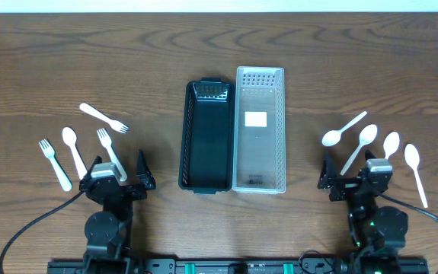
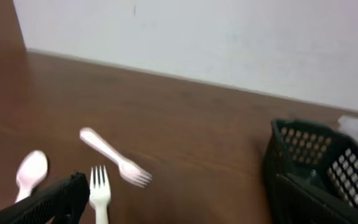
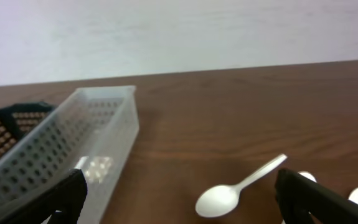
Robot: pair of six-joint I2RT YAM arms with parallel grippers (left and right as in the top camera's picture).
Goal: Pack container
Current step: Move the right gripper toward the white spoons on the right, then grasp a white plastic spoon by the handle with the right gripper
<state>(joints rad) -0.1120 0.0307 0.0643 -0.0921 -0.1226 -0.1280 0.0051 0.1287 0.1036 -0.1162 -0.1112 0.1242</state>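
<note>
The black basket (image 1: pixel 206 137) and the clear basket (image 1: pixel 260 129) lie side by side mid-bench (image 1: pixel 36 61), long walls just beside each other, the black one on the 9 o'clock side. A white label (image 1: pixel 257 119) shows on the clear basket's floor.

Out at 9 o'clock from the black basket lie three white forks (image 1: pixel 104 118) and one lone spoon (image 1: pixel 71 146). At 3 o'clock from the clear basket, four white spoons (image 1: pixel 343 129) fan out.

My left fingers (image 2: pixel 48 202) sit at about 9 o'clock, spread wide and holding nothing, with one fork's handle running in between them. My right fingers (image 3: pixel 322 199) sit at about 3 o'clock, equally wide apart and holding nothing, just beside the spoons.
</note>
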